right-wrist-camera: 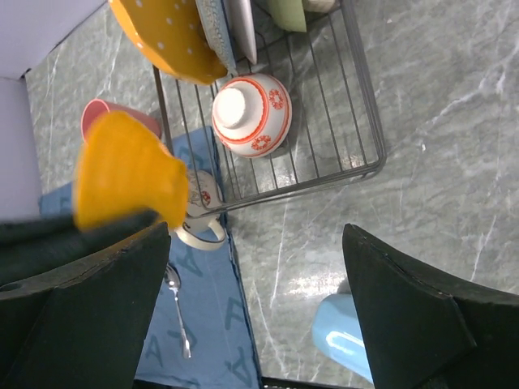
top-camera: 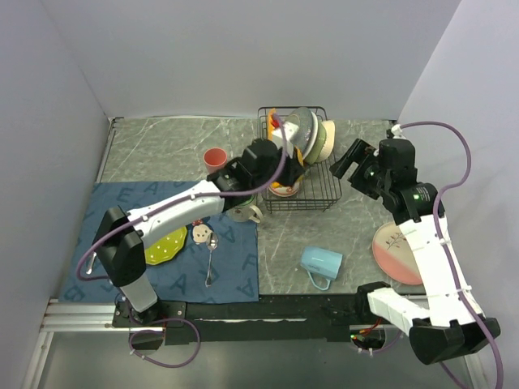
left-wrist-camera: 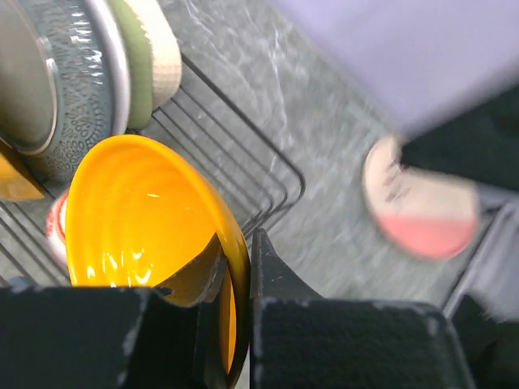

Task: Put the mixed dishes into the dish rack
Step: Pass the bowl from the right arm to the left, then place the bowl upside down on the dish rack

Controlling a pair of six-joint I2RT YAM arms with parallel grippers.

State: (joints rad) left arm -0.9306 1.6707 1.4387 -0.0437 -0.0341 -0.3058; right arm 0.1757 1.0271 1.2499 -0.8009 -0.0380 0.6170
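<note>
My left gripper (left-wrist-camera: 239,259) is shut on the rim of an orange bowl (left-wrist-camera: 138,211), one finger inside and one outside. It holds the bowl tilted over the front of the black wire dish rack (left-wrist-camera: 251,162). The same orange bowl (right-wrist-camera: 130,174) shows in the right wrist view, left of the rack (right-wrist-camera: 357,105). In the rack stand a grey plate (left-wrist-camera: 65,89), a green bowl (left-wrist-camera: 134,57) and a cream bowl (left-wrist-camera: 162,49), and a red-patterned bowl (right-wrist-camera: 250,113) lies upside down. My right gripper (top-camera: 357,166) hangs open and empty just right of the rack (top-camera: 312,174).
On the blue cloth mat (top-camera: 130,207) lie a lime-green plate (top-camera: 166,243), a small dish (top-camera: 200,234), a spoon (top-camera: 211,259) and a white mug (top-camera: 243,213). A pink cup (top-camera: 215,158) stands behind the mat. A blue mug (top-camera: 322,263) and a pink plate (top-camera: 396,251) sit on the grey table.
</note>
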